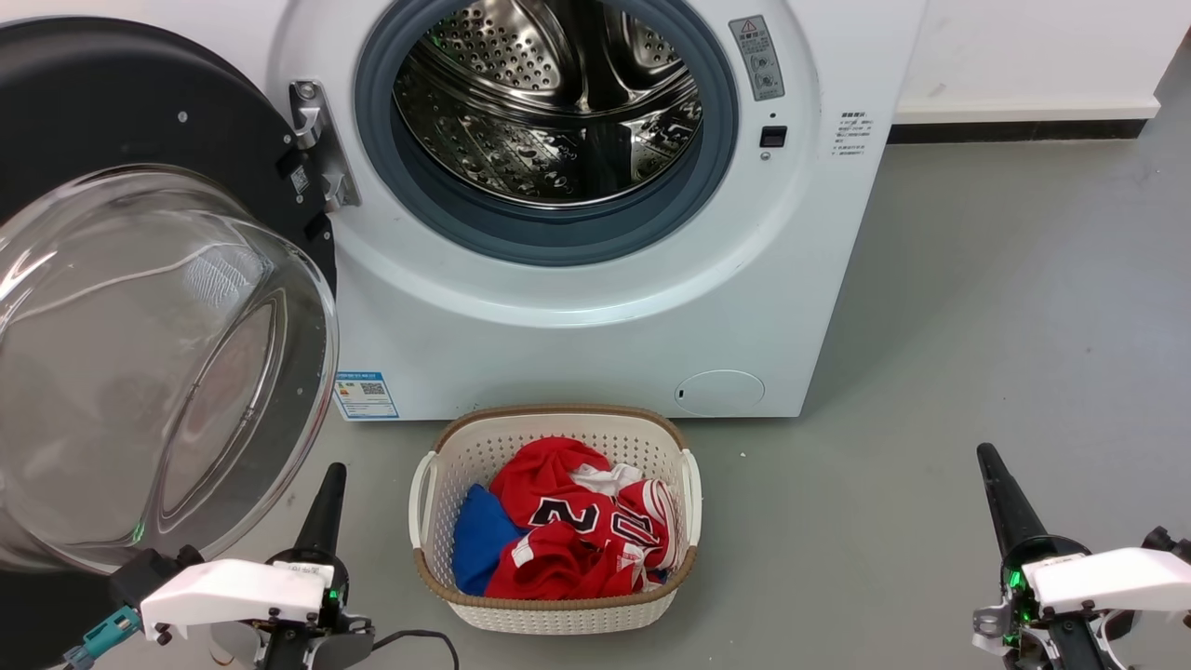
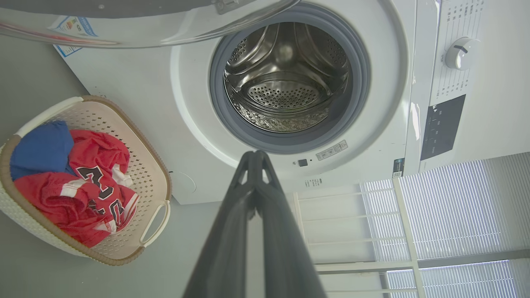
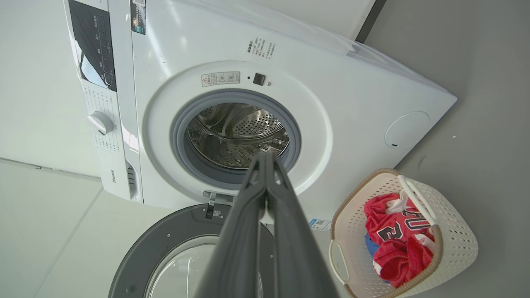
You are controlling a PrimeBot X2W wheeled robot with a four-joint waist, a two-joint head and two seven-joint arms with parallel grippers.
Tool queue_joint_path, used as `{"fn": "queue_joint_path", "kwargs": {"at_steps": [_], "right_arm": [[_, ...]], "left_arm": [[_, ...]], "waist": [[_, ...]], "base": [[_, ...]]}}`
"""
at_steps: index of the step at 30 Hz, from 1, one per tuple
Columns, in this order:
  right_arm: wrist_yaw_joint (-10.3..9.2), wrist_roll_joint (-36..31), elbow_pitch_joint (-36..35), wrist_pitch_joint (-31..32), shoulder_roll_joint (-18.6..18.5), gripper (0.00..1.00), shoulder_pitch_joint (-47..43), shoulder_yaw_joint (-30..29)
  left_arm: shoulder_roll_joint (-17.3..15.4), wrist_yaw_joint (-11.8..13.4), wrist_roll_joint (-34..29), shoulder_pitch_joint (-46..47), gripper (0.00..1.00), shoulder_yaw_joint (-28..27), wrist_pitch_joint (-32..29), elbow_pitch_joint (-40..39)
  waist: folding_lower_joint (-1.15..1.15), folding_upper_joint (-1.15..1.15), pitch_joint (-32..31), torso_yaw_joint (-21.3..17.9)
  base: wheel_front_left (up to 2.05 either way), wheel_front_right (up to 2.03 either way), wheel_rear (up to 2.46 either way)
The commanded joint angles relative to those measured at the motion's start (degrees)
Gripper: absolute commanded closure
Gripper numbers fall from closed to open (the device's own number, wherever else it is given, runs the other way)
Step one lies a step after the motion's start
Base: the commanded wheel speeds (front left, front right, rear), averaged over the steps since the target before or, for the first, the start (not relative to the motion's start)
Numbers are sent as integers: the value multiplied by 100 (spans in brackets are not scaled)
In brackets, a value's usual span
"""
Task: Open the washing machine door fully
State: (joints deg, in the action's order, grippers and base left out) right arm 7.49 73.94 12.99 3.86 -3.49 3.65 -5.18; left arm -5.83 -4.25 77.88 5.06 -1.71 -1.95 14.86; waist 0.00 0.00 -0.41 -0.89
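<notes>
Two things matter about the washing machine door (image 1: 158, 372): it is large, and its centre is a bulging bowl of clear glass. We find it at the left of the head view, swung well away from the opening on its metal hinge (image 1: 316, 140), with the matte black inner face and the glass bowl turned toward us.

We judge it stiff and fairly heavy, turning only about that hinge. The glass looks slick and offers nothing to pinch. The black rim on the side far from the hinge seems the better place to press or hook, and a steady push there should carry it through whatever swing is left.

The washing machine (image 1: 595, 316) takes the upper middle of the frame, its steel drum (image 1: 549, 102) open inside the grey gasket (image 1: 558, 244). Below it, on the floor (image 1: 977, 307), stands a white basket (image 1: 549, 609) of red and blue clothes (image 1: 568, 535).

Our left gripper (image 1: 333, 479) sits at the lower left, just beside the bowl's lower edge, its fingers pressed together on nothing. Our right gripper (image 1: 988, 461) sits at the lower right, well apart from the door, its fingers likewise closed and empty.
</notes>
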Motion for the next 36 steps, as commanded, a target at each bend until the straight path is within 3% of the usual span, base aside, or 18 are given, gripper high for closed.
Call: {"fn": "queue_joint_path", "kwargs": {"at_steps": [1,36], "right_arm": [[0,168,-15,24,16,100,148,-26],[0,1708,101,262,68,100,277,-134]], "left_arm": [[18,-57,121,126,100,-52,-45,-52],[283,-324,1345,138,100,-472,-448,-86]], "waist": [[0,0,2,4],[0,0,52,79]], "base": [[0,0,0],[0,0,0]]}}
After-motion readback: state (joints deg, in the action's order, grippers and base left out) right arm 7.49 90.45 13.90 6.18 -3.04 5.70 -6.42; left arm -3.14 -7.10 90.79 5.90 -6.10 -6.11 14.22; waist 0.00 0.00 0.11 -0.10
